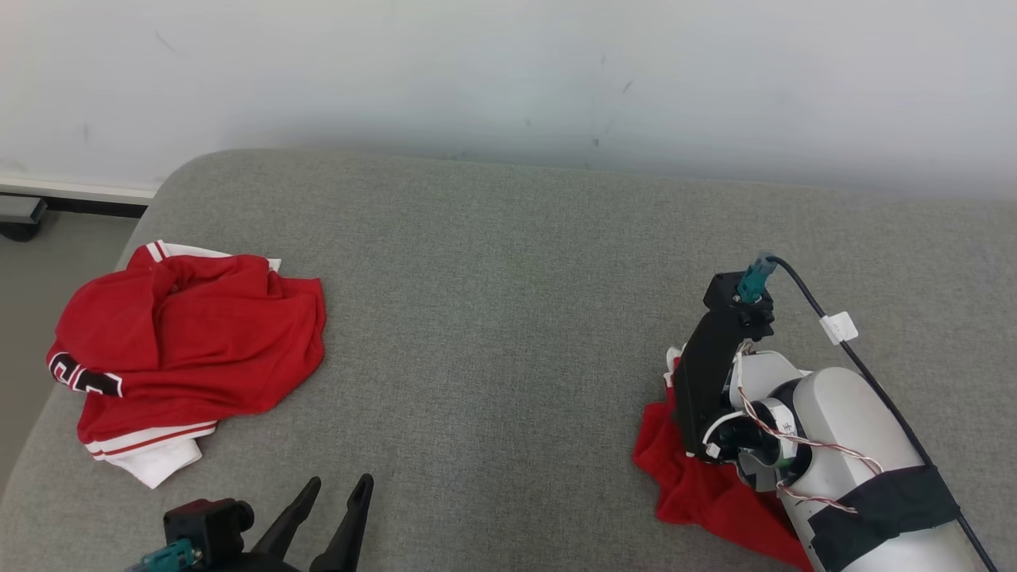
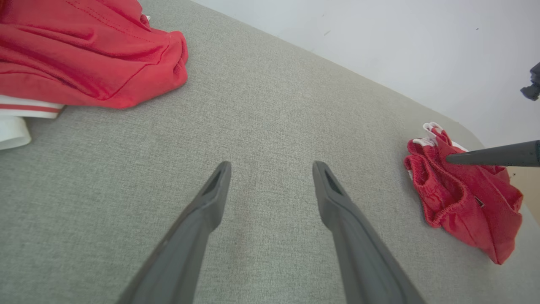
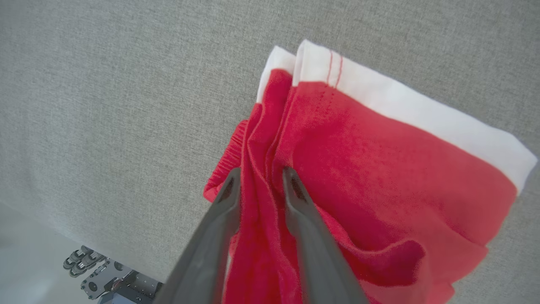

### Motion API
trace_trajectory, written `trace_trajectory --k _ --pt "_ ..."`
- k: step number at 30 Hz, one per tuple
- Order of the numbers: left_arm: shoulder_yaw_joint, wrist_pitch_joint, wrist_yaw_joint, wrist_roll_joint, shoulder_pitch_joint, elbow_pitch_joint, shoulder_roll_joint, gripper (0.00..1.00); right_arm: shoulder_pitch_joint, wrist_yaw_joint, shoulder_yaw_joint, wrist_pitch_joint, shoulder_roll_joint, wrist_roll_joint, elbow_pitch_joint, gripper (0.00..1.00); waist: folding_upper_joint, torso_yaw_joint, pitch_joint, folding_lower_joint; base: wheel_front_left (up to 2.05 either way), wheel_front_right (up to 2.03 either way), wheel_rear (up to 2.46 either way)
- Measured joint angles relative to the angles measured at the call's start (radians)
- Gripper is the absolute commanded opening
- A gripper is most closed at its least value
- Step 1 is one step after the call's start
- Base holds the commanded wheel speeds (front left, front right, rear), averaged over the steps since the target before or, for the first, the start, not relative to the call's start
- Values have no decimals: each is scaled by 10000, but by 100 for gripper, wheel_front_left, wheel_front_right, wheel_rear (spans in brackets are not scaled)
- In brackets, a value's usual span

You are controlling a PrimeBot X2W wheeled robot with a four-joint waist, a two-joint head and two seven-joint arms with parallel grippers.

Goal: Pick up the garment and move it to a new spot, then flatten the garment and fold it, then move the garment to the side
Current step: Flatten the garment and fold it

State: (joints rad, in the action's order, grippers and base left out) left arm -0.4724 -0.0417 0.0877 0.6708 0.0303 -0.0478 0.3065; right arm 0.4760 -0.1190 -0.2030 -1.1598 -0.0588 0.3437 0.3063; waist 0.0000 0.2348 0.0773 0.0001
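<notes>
The garment [image 1: 699, 485] is a small red piece with white trim, bunched at the lower right of the grey cushion. It also shows in the left wrist view [image 2: 464, 198] and the right wrist view [image 3: 379, 169]. My right gripper [image 3: 261, 175] points down into it, jaws partly open, with a raised fold of red cloth lying between the fingers. In the head view its wrist [image 1: 715, 373] covers the fingertips. One of its dark fingers [image 2: 493, 155] reaches onto the cloth. My left gripper [image 1: 338, 485] [image 2: 272, 166] hovers open and empty over bare cushion near the front edge.
A larger red jersey [image 1: 183, 342] [image 2: 84, 55] with white and black trim lies crumpled at the cushion's left end. The grey cushion [image 1: 508, 318] stretches wide between the two pieces. A pale wall [image 1: 508, 79] stands behind, and floor [image 1: 48, 262] shows at the left.
</notes>
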Motion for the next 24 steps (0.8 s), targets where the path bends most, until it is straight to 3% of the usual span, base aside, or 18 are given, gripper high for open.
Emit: trace_trajectory --k 8,15,19,24 --pt "102 113 2 23 -21 -71 25 100 111 -42 -75 341 4 278 -63 100 0 -50 -31 0 0 0 0" --pt "194 221 2 194 -59 -73 86 100 79 -42 334 968 0 499 -955 100 0 -308 -105 0 0 0 0" --pt "211 249 2 194 -69 -67 109 100 -65 59 539 1611 -150 575 -1776 100 0 -487 -171 0 0 0 0" --pt "201 351 2 182 -72 -35 123 100 -655 90 1037 3175 -660 127 -2874 100 0 -718 -279 0 0 0 0"
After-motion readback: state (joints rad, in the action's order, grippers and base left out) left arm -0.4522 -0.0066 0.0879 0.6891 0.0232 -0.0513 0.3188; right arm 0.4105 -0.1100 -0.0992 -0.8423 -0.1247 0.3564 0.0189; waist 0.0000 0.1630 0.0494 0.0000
